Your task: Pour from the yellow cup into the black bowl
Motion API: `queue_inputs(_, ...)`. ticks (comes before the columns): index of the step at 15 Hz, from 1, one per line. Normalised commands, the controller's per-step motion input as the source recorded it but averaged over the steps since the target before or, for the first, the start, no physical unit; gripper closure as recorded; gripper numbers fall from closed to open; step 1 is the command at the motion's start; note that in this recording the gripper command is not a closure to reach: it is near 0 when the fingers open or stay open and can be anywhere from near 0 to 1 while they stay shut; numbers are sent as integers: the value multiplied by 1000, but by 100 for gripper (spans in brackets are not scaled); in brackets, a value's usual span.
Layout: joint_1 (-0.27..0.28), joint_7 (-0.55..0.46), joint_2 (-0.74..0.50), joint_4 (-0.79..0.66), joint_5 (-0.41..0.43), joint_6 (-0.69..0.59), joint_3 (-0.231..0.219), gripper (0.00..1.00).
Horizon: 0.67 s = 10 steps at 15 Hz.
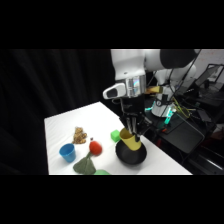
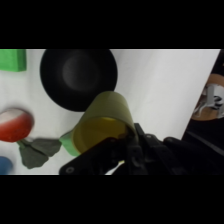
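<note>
Three cups (yellow (image 1: 131, 140), blue (image 1: 67, 152), green (image 1: 115, 135)) and one black bowl (image 1: 131, 155).

My side camera looks down across the white table (image 1: 60, 125) from afar; my wrist camera hangs close above, black bowl (image 2: 77, 77) at eleven o'clock, shared by both

Blue cup (image 2: 4, 165) cut by wrist view's left edge, green block (image 2: 12, 59) likewise, hand's fingertips hidden.
</note>
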Motion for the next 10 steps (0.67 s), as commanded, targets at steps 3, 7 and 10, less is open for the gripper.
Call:
queue_inputs(3, -201, -874, 202, 228, 688, -524, -45, 15)
queue_inputs(7, -205, -557, 264, 288, 400, -712, -68, 15)
queue_inputs(10, -101, -201, 296, 270, 223, -587, -38, 15)
